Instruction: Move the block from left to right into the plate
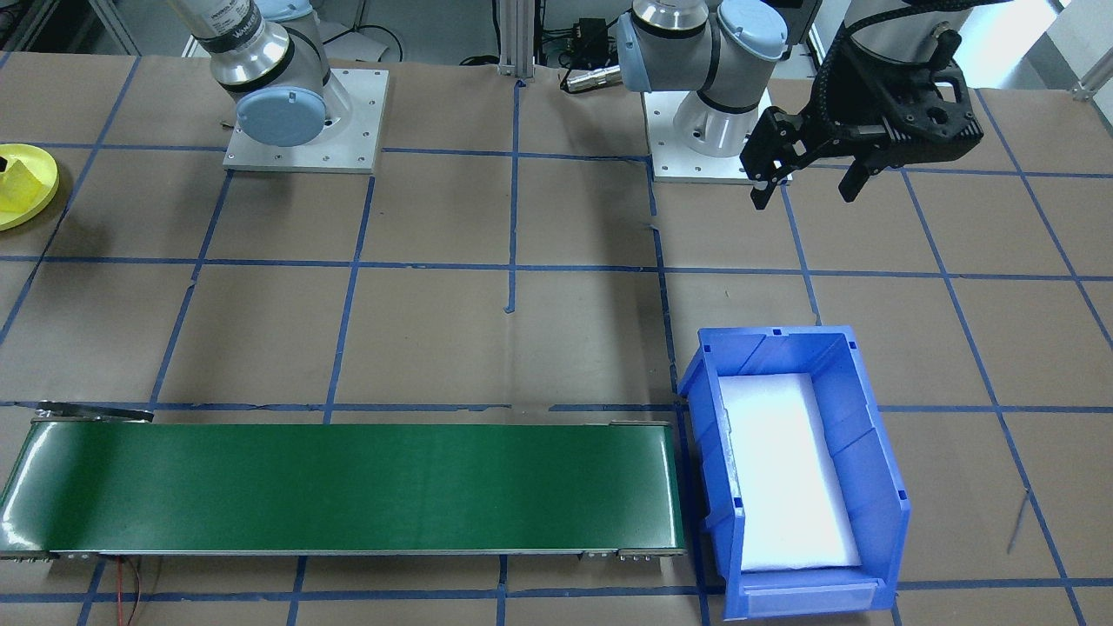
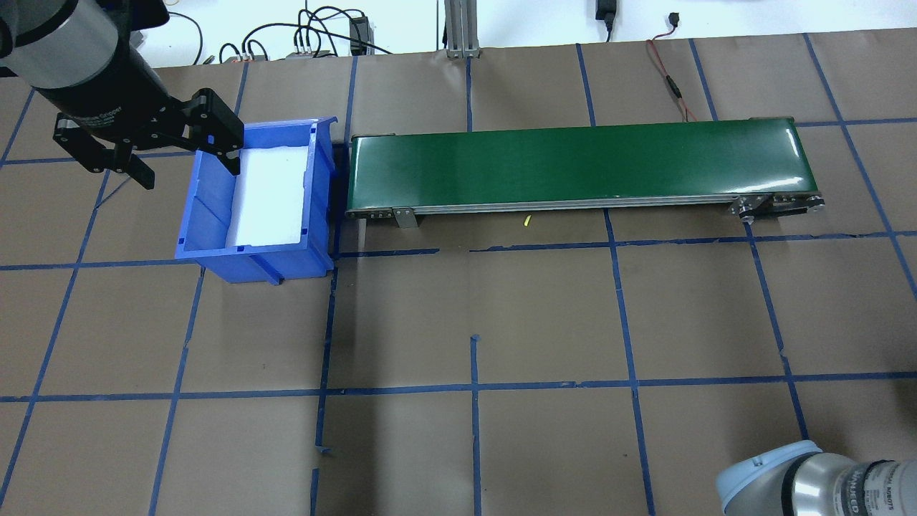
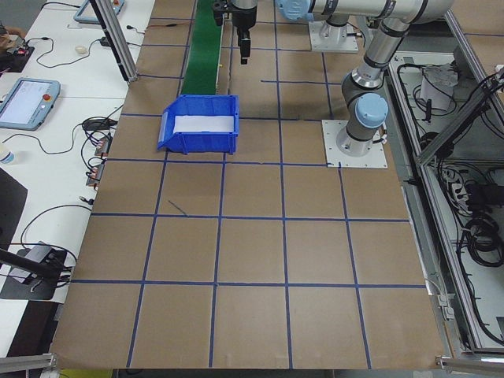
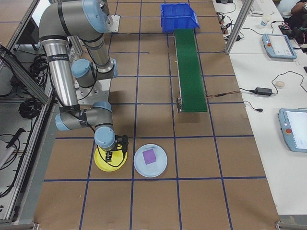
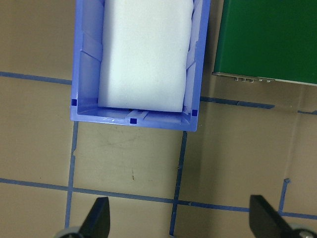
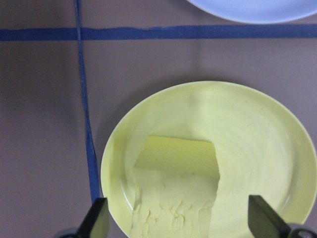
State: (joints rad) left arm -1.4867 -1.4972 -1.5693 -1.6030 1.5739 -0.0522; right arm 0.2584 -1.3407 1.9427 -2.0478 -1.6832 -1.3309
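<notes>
On the brown paper-covered counter (image 2: 501, 315) gridded with blue tape, the left claw (image 2: 154, 154) hangs with fingers apart by the blue rectangular plastic bin (image 2: 251, 251), beside the green conveyor belt (image 2: 573, 161). Far right, the yellow block (image 6: 176, 191) already lies in the small round bright-yellow plastic plate (image 6: 277, 148), directly below the right claw (image 6: 178, 225), whose fingers stand apart, holding nothing.

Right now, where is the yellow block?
The yellow block lies in the small round yellow plastic plate, directly below the open right gripper; in the exterior right view a pale blue plate sits beside it.
</notes>
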